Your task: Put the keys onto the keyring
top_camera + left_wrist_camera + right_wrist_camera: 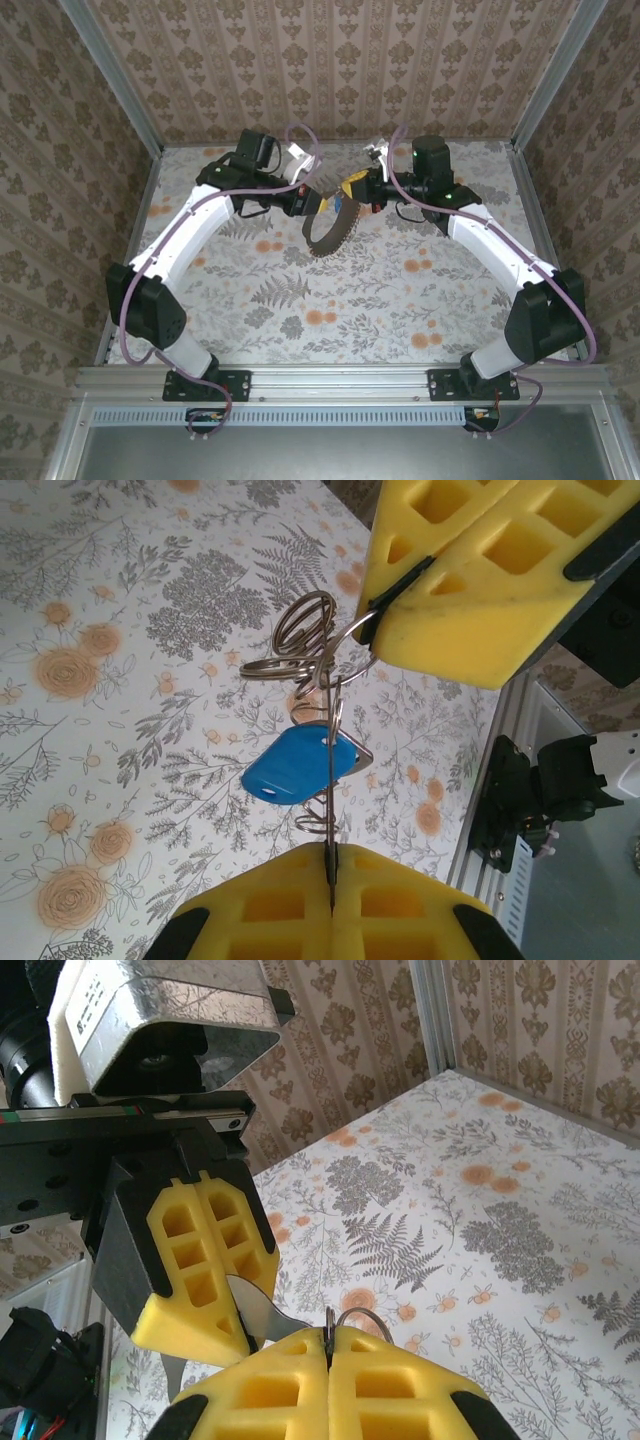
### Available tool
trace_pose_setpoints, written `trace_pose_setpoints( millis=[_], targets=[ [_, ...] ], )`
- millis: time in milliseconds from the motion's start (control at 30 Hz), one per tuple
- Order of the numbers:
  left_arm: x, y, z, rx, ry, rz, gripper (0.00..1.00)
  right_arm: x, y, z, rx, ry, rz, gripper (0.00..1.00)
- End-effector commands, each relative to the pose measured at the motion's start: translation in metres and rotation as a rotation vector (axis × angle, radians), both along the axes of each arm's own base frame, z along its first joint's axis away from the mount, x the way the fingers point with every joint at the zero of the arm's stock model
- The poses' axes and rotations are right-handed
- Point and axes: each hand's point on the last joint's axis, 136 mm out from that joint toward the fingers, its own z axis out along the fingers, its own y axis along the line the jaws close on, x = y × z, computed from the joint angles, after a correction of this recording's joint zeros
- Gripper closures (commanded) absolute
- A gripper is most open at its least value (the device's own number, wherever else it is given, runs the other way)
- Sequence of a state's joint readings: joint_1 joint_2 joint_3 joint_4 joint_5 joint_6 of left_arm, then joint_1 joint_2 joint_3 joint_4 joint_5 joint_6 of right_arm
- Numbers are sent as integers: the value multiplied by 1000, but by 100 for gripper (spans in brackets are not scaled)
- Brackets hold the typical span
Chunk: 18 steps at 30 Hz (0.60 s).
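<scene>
Keyring (353,1317) mostly behind right jaws

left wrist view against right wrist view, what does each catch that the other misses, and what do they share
Left wrist view: a bright blue plastic key head next to coiled silvery wire rings.
Right wrist view: the flat side of a silvery blade held in the left gripper, and the grey metal housing above that gripper.
Both: the yellow foam fingers of the left gripper and the right gripper, shut, tips close together, each pinching thin metal above the floral tablecloth.
</scene>
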<state>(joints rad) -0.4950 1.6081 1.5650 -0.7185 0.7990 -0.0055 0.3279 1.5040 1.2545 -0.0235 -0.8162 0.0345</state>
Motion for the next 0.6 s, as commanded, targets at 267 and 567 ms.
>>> trace_pose_setpoints(
  millis=[267,567],
  targets=[
    [4,6,24,-61,-79,31,75,-2,0,13,19,3,32,100],
    [10,26,36,-95,-152,56,64,-10,1,15,-6,43,114,100]
  ],
)
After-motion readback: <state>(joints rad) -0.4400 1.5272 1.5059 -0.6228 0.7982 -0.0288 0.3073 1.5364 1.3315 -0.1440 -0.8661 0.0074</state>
